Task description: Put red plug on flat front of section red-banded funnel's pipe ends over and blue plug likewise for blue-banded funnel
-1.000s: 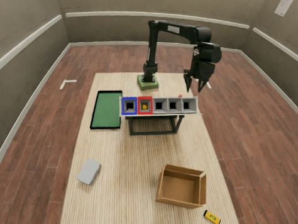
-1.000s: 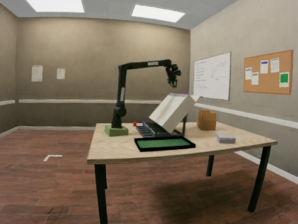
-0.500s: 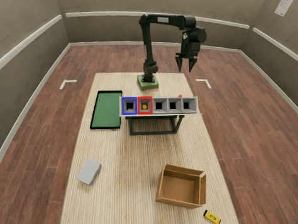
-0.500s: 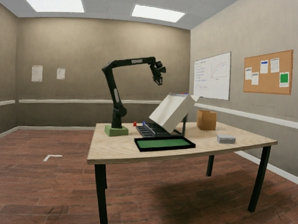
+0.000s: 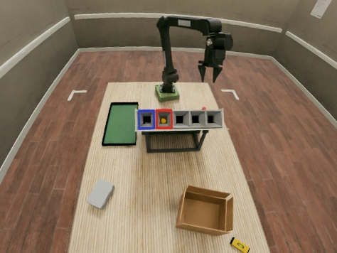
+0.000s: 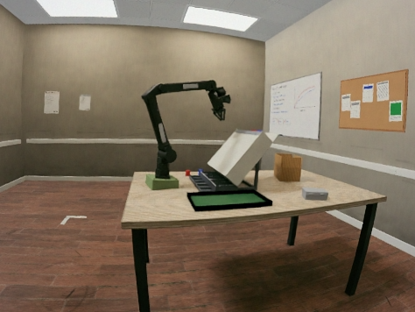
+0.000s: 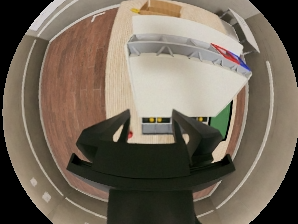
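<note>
A row of funnels tops the white sloped cover (image 6: 238, 155). The blue-banded funnel (image 5: 146, 119) is at the left end. The red-banded funnel (image 5: 163, 119) is beside it, with a yellow marble (image 5: 163, 120) in its mouth. The dark sectioned tray (image 6: 210, 180) lies below the cover on the arm's side. The red plug (image 6: 187, 173) and the blue plug (image 6: 200, 171) stand by it; the red plug also peeks over the funnel row (image 5: 203, 107). My gripper (image 5: 210, 74) hangs high above and behind the right end of the row, open and empty. The wrist view looks down on the cover (image 7: 180, 83) between my fingers.
A green tray with a black rim (image 5: 121, 124) lies left of the funnels. An open cardboard box (image 5: 205, 210) and a grey block (image 5: 100, 193) sit on the near half of the table. A small yellow tool (image 5: 239, 244) lies at the near right corner. The arm's green base (image 5: 166, 93) is behind the stand.
</note>
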`<state>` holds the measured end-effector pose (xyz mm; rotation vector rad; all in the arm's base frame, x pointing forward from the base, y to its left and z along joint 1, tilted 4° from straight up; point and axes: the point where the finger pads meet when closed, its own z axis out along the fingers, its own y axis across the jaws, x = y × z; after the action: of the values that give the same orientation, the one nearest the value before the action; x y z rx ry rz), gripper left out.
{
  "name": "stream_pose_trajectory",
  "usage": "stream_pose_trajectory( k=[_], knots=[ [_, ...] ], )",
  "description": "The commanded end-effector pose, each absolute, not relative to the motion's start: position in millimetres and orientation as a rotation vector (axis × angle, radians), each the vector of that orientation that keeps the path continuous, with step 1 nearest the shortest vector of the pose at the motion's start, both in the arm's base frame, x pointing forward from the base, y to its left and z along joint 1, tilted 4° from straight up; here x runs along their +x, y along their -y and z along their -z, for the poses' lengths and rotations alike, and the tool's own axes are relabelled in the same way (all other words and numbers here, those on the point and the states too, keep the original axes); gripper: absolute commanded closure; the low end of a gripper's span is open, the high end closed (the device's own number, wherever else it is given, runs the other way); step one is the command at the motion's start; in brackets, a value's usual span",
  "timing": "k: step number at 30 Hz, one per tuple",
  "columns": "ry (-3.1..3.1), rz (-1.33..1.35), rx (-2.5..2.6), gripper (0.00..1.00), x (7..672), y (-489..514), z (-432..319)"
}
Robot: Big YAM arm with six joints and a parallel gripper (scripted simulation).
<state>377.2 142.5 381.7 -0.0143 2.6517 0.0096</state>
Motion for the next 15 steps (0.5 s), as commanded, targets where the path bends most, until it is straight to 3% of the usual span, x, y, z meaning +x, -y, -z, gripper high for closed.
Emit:
stream_pose_trajectory(
  k=[1,15],
  knots=[
    [-2.643,-0.033,-0.004,0.41,372,-142,-385],
    [-2.918,-0.032,-0.012,0.41,297,-47,-307]
  ],
)
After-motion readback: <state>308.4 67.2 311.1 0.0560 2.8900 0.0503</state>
